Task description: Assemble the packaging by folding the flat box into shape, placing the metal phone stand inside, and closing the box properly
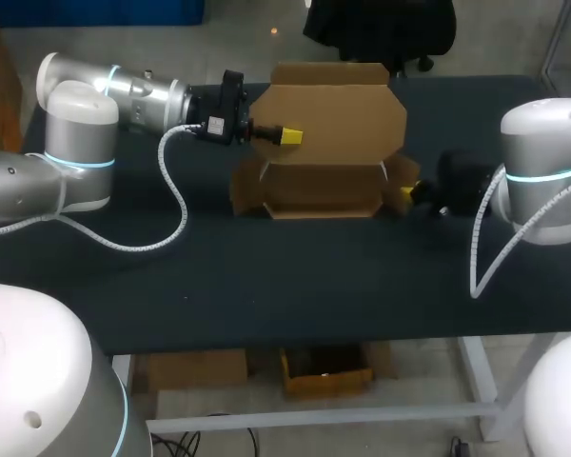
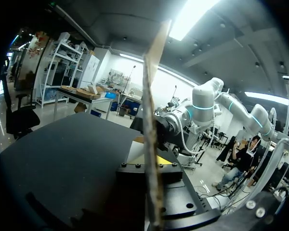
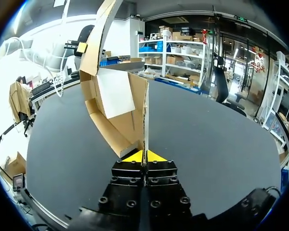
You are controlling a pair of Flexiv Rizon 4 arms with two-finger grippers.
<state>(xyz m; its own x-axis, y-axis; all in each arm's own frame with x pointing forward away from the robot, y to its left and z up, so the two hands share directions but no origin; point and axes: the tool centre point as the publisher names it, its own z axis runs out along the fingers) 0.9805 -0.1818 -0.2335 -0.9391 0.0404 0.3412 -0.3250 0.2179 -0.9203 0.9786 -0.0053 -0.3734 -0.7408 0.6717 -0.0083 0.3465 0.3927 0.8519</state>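
Currently a half-folded cardboard box stands near the far edge of the dark surface, about midway along it; its tray opens toward the near edge and its lid stands upright behind. The left arm's fingers are closed on the lid's left edge, the panel pinched between them; the right arm's fingers are clamped on the thin side flap at the box's right end. The step in hand looks like forming the walls; doing it well likely means bending the flap along its crease while the other arm steadies the lid, keeping the tray flat and the card uncrushed.
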